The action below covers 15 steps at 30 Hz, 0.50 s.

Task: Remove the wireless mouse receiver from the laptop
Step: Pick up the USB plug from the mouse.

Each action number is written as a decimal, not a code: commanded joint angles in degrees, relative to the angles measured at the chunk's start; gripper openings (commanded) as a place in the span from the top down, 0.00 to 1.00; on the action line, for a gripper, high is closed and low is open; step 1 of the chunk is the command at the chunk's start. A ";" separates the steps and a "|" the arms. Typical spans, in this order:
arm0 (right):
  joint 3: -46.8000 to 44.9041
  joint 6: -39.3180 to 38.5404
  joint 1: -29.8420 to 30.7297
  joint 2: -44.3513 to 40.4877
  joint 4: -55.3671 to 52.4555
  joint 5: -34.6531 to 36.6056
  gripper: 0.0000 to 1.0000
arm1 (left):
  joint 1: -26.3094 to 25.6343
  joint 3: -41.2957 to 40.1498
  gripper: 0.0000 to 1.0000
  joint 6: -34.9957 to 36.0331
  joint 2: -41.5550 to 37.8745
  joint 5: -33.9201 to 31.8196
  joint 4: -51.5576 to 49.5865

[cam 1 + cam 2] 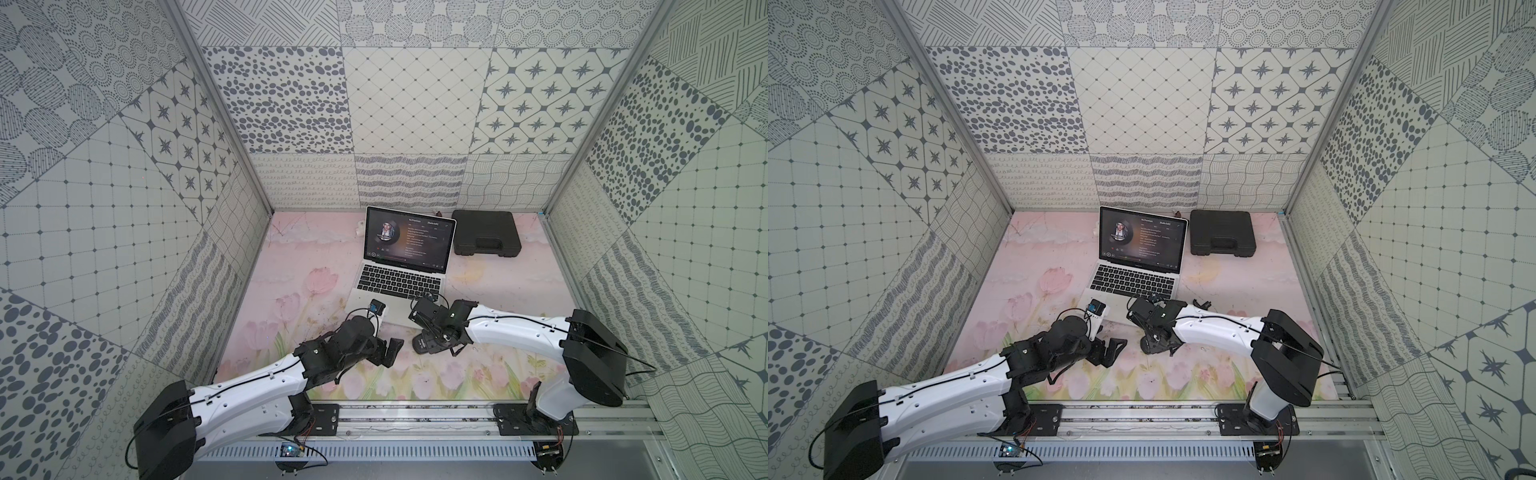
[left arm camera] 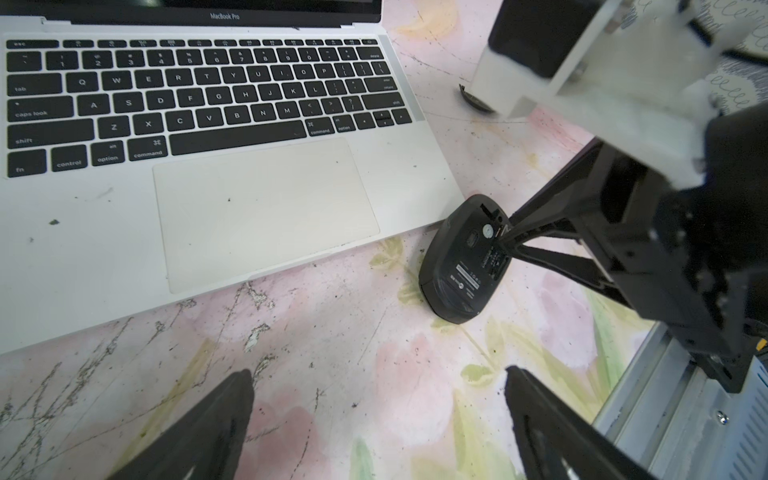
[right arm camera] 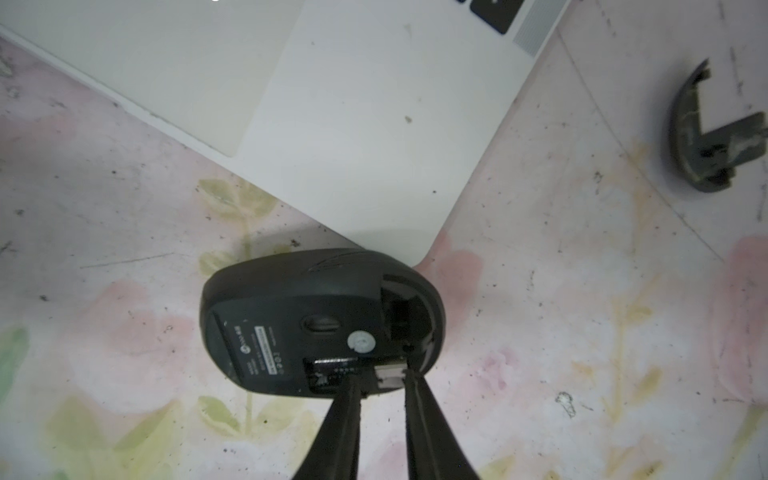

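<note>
The silver laptop (image 1: 399, 282) (image 1: 1133, 278) stands open mid-table; its palm rest (image 2: 266, 208) (image 3: 353, 124) shows in part of both wrist views. A black mouse (image 3: 291, 316) (image 2: 461, 266) lies upside down off the laptop's near right corner, its bottom compartment uncovered. My right gripper (image 3: 383, 374) (image 2: 500, 241) reaches down onto that underside. Its narrow jaws pinch a tiny silver-and-black stub, apparently the wireless mouse receiver (image 3: 390, 374), at the mouse's edge. My left gripper (image 2: 378, 372) (image 1: 388, 353) hovers wide open over bare mat, left of the mouse, holding nothing.
The mouse's loose curved cover (image 3: 698, 137) (image 2: 476, 99) lies on the mat right of the laptop. A black plastic case (image 1: 486, 232) (image 1: 1223, 232) sits at the back right. Patterned walls close three sides; a metal rail (image 2: 681, 415) runs along the front.
</note>
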 commanded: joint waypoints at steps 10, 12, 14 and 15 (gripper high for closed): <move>-0.87 2.53 -14.44 -14.78 3.82 -21.46 0.76 | 0.19 -1.58 0.00 10.33 2.61 7.81 13.45; -0.99 -0.11 -14.37 -14.66 3.03 -20.46 0.75 | 0.22 -0.30 0.00 11.37 3.18 7.19 12.60; -1.85 -1.20 -13.52 -13.12 2.45 -20.22 0.72 | 0.31 0.57 0.00 11.62 3.87 7.07 12.01; -2.60 -1.26 -12.18 -12.07 2.98 -19.13 0.70 | 0.31 0.80 0.01 11.58 4.30 7.32 11.83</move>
